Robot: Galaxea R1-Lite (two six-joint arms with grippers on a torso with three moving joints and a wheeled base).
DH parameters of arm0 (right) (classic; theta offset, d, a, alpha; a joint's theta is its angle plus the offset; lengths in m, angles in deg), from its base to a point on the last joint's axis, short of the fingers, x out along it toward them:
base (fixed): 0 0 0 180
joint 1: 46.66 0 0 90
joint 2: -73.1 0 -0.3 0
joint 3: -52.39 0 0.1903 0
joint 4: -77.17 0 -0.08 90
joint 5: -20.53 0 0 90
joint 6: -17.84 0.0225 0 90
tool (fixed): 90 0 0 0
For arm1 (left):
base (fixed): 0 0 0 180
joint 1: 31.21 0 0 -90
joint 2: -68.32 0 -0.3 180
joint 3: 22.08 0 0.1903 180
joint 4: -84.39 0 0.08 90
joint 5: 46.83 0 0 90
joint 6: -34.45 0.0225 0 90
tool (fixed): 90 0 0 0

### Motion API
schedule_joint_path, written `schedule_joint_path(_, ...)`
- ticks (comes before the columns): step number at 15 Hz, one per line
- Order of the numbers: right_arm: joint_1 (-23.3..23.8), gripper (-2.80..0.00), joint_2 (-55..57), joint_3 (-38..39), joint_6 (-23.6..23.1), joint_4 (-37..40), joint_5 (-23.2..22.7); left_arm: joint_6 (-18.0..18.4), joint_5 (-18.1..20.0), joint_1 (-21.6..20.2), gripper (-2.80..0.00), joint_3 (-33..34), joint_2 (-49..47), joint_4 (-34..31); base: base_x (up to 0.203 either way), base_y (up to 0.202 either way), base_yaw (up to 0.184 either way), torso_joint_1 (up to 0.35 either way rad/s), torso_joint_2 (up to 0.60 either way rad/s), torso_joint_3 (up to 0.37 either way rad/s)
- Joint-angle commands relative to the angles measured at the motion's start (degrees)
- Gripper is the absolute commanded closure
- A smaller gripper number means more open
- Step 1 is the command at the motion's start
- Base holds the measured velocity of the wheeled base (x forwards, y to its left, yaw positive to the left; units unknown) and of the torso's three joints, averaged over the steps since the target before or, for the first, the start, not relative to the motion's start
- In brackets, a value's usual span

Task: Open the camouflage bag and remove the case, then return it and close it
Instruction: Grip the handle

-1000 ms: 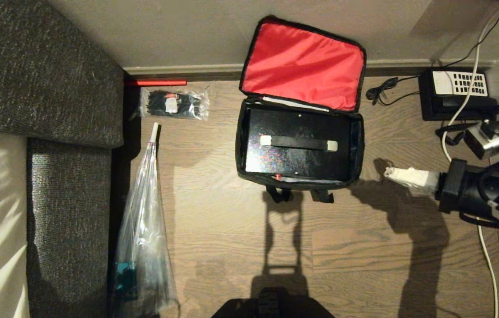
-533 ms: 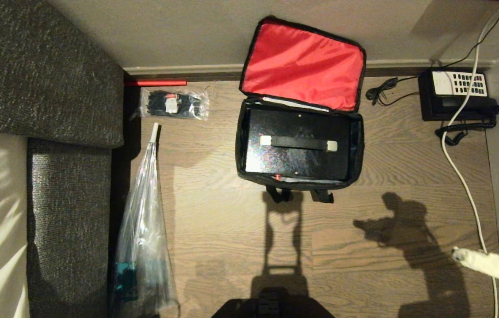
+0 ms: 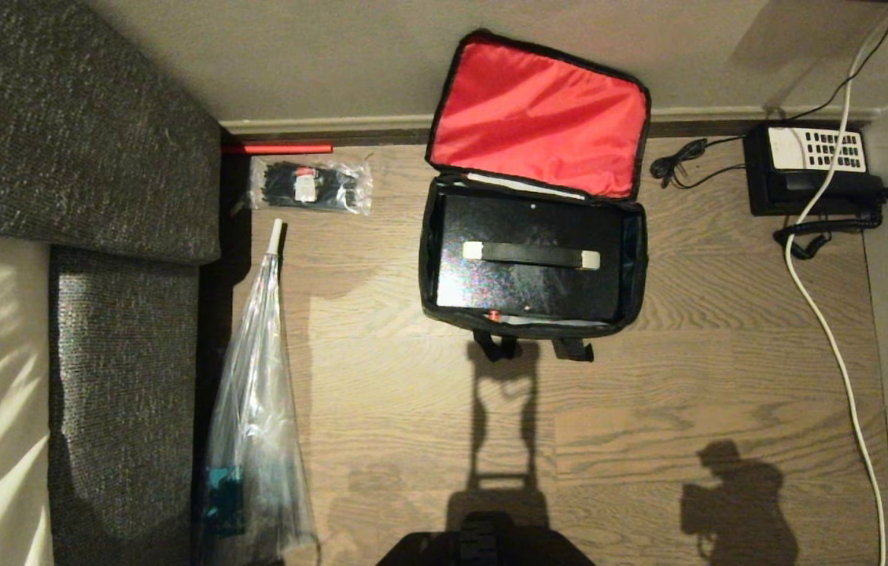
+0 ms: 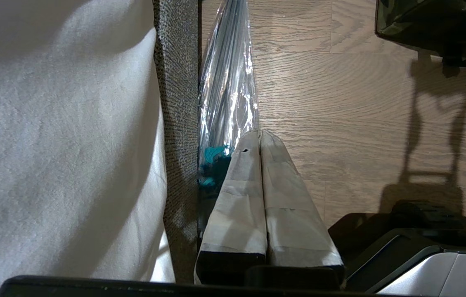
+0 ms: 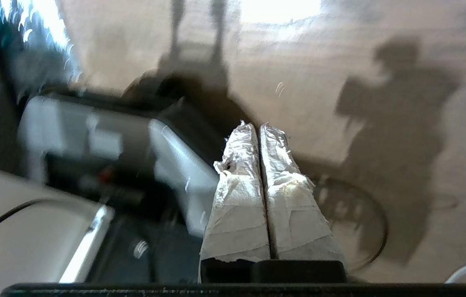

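Right gripper (image 5: 259, 126) pressed shut, empty, off the head view; left gripper (image 4: 259, 133) also shut, parked by sofa.
Camouflage bag (image 3: 636, 259) open at 12 o'clock, case (image 3: 530, 295) inside; next likely close: catch red lid's far edge, fold toward 6.

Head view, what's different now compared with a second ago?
The right arm, beside the camouflage bag a second ago, has pulled back toward the robot and left the head view; only its shadow shows. The right gripper is shut and empty. The bag stays open, the case inside. The left gripper stays shut.
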State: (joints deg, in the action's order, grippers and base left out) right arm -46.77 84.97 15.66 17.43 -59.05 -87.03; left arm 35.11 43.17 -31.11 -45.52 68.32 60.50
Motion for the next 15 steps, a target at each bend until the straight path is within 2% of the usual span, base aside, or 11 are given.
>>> schedule_joint_path(1, 0.3, 0.00, -7.8, 1.6, 0.0, -0.3, 2.4, 0.0, 0.0, 0.0, 0.00, 0.0, 0.0, 0.0, 0.000, 0.000, 0.000, 0.000, 0.00, 0.000)
schedule_joint_path(3, 0.2, 0.00, -8.9, 4.6, -2.8, -3.2, 13.0, 0.1, 0.0, 0.0, 0.00, 0.0, 0.0, 0.0, 0.000, 0.000, 0.000, 0.000, 0.00, 0.000)
schedule_joint_path(5, 0.2, 0.00, -10.3, 5.5, 1.4, -4.7, 12.4, 0.1, 0.0, 0.0, 0.00, 0.0, 0.0, 0.0, 0.000, 0.000, 0.000, 0.000, 0.00, 0.000)
schedule_joint_path(8, 0.1, 0.00, -13.7, 5.6, 1.7, -4.5, 12.4, 0.0, 0.0, 0.0, 0.00, 0.0, 0.0, 0.0, 0.000, 0.000, 0.000, 0.000, 0.00, 0.000)
schedule_joint_path(9, 0.1, 0.00, -13.6, 5.4, 1.1, -3.8, 12.4, 0.1, 0.0, 0.0, 0.00, 0.0, 0.0, 0.0, 0.000, 0.000, 0.000, 0.000, 0.00, 0.000)
schedule_joint_path(12, 0.1, 0.00, -13.6, 6.8, -2.3, -7.8, 12.6, 0.0, 0.0, 0.0, 0.00, 0.0, 0.0, 0.0, 0.000, 0.000, 0.000, 0.000, 0.00, 0.000)
schedule_joint_path(15, 0.1, 0.00, -13.6, 11.5, -5.2, -21.0, 14.9, -0.1, 0.0, 0.0, 0.00, 0.0, 0.0, 0.0, 0.000, 0.000, 0.000, 0.000, 0.00, 0.000)
